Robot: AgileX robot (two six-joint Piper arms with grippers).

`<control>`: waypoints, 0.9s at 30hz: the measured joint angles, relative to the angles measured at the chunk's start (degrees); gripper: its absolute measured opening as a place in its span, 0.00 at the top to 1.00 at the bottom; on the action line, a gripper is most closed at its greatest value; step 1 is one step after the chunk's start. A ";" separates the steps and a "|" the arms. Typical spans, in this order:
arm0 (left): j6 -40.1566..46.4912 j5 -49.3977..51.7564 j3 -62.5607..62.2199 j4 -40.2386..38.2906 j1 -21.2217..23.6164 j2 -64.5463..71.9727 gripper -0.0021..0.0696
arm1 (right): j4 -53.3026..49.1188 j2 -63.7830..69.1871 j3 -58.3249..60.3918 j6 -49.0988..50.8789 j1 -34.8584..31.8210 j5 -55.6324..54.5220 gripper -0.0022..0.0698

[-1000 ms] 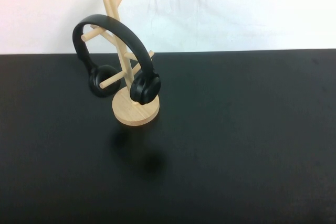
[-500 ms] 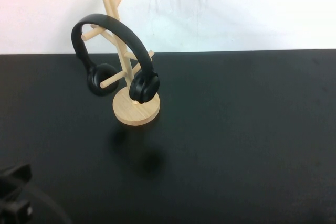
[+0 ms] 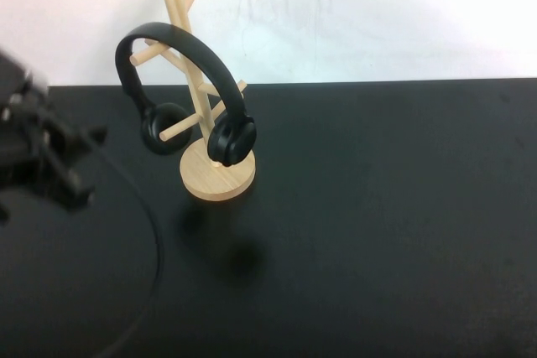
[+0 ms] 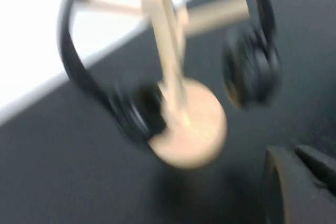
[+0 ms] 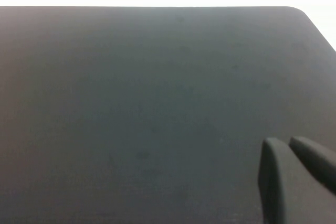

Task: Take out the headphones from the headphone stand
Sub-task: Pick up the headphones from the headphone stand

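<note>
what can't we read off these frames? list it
- Left gripper, left of the light wooden tree-shaped headphone stand: motion-blurred in the high view, mostly cut off in the left wrist view; finger state unreadable.
- Right gripper: absent from the high view; only its tips show in its wrist view.
- Black over-ear headphones: the peg carrying them is hidden under the headband.

Lighting: bright, even, from overhead; white wall overexposed. Bench (image 3: 377, 232): matte black, faint sheen. Shadows: soft, dark blotches on the bench in front of the headphone stand (image 3: 216, 175). Blur: left end effector (image 3: 71, 165) smeared; left wrist view heavily streaked, headphones (image 4: 252, 66) indistinct. Right wrist view soft.
</note>
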 joint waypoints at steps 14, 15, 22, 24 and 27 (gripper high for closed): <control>31.66 -15.84 -12.84 -13.27 0.10 22.30 0.25 | 0.00 0.00 0.00 0.00 0.00 0.00 0.98; 37.07 -16.49 -12.96 -15.82 0.02 23.72 0.24 | 0.00 0.00 0.00 0.00 0.00 0.00 0.98; 74.87 -17.85 -13.32 -44.61 0.12 32.06 0.22 | 0.00 0.00 0.00 0.00 0.00 0.00 0.98; 79.26 -17.70 -14.03 -47.73 0.12 34.34 0.22 | 0.00 0.00 0.00 0.00 0.00 0.00 0.98; 81.47 -15.32 -15.10 -49.16 0.12 36.71 0.22 | 0.00 0.00 0.00 0.00 0.00 0.00 0.98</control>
